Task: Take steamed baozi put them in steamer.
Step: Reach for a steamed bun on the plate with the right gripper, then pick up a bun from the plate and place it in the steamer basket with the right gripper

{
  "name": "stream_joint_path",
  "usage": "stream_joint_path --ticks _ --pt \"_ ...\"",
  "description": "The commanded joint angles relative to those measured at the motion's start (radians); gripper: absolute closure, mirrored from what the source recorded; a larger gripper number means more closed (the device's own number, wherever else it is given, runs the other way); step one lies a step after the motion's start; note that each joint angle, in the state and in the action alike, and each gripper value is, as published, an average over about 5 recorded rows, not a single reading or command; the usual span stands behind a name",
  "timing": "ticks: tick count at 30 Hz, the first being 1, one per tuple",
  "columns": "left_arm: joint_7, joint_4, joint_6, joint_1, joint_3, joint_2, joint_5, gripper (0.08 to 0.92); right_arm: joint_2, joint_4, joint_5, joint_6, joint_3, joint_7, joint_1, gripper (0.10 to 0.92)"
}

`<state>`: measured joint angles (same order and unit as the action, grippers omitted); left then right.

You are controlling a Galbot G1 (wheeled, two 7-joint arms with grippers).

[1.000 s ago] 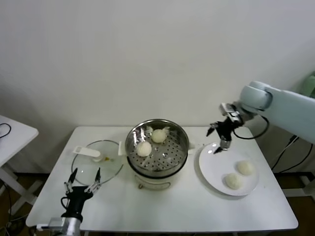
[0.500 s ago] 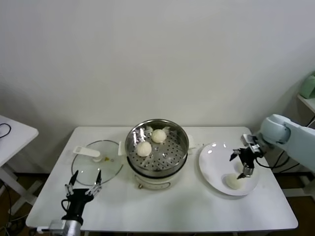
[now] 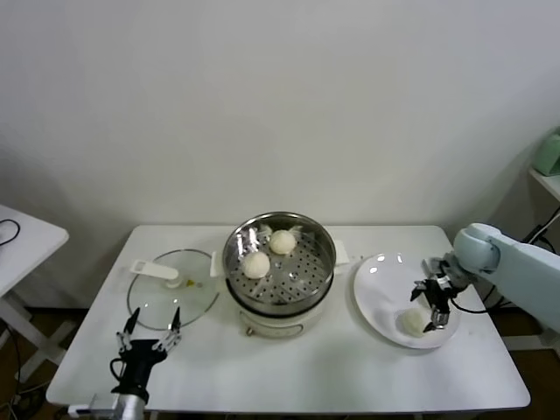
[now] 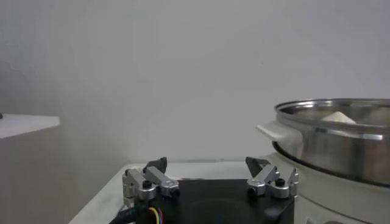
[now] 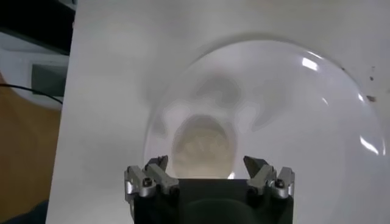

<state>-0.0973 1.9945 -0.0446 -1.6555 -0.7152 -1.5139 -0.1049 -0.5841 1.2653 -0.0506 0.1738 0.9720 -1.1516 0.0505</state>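
The steel steamer stands mid-table on its white base, with two steamed baozi inside. On the white plate at the right lies another baozi. My right gripper hangs low over the plate, open, and mostly hides a further bun from the head view. The other bun shows in the right wrist view, on the plate just ahead of the gripper. My left gripper waits open at the front left.
A glass lid with a white handle lies flat to the left of the steamer. The left wrist view shows the left gripper level with the steamer's rim. A second white table stands far left.
My right gripper swung from the plate's far left edge out to the right, then came down over the plate's far baozi. The left arm barely shifted.
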Motion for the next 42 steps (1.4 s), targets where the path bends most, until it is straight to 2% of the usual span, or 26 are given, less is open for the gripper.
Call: stream_joint_path --ticks 1,19,33,42 --pt "0.000 -0.008 0.002 0.002 0.001 0.000 0.002 0.177 -0.034 -0.033 0.035 -0.004 -0.014 0.004 -0.037 0.203" --pt "0.001 -0.012 0.011 0.010 0.002 -0.001 -0.001 0.177 -0.048 -0.050 0.051 -0.006 -0.002 0.000 -0.041 0.205" --pt "0.003 -0.011 0.013 0.009 0.001 -0.001 -0.002 0.177 -0.051 -0.049 0.047 -0.005 -0.007 0.004 -0.036 0.324" --pt "0.011 -0.008 0.015 0.005 -0.004 0.003 -0.003 0.177 -0.047 -0.004 0.026 -0.056 0.019 -0.025 0.130 0.338"
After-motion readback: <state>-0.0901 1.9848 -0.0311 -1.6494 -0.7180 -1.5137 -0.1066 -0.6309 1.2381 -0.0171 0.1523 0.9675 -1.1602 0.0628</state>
